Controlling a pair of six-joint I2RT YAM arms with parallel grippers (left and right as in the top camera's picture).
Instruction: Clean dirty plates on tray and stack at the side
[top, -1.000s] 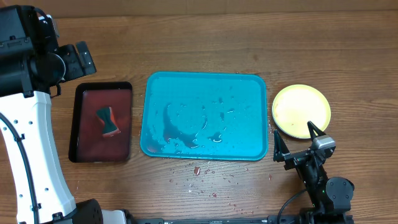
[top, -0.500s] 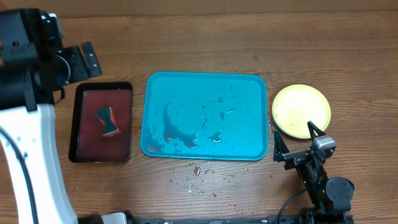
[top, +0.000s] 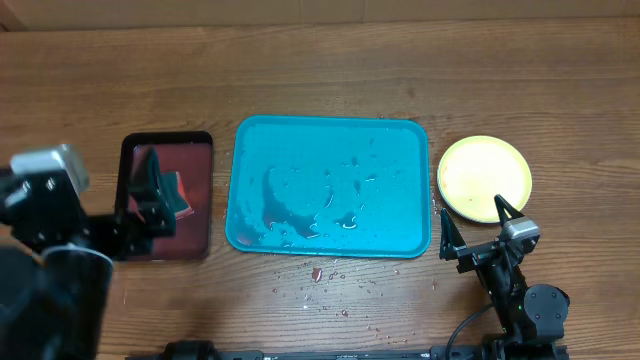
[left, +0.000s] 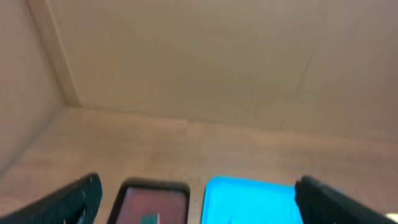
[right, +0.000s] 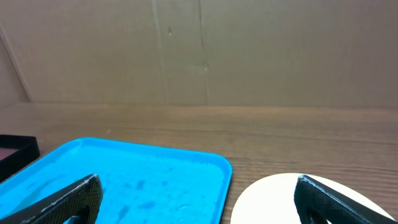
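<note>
Overhead view of a wooden tabletop (top: 330, 80) with a large turquoise-blue rectangular plastic tray (top: 385, 140) at its centre, holding no plates, only scattered water droplets and a faint reddish smear (top: 272, 205) near its left end. Just beside the tray's right edge, apart from it, a small round yellow-green plastic plate (top: 484, 175) rests on the tabletop and looks clean on top (whether the other plates lie stacked beneath it cannot be told from above). To the tray's left sits a smaller black tray with a reddish inside (top: 195, 160), and the left hand (left: 198, 183) hovers over it, its two fingers spread wide and holding nothing. The right hand (right: 198, 182) waits low at the front right, near the yellow-green plate, its fingers likewise spread wide and empty. Small red specks and drops (top: 325, 275) dot the tabletop in front of the turquoise tray. Judging from this, the work seems finished or very nearly so: no dirty plate remains on the tray, and at most the wet, smeared tray itself is left
</note>
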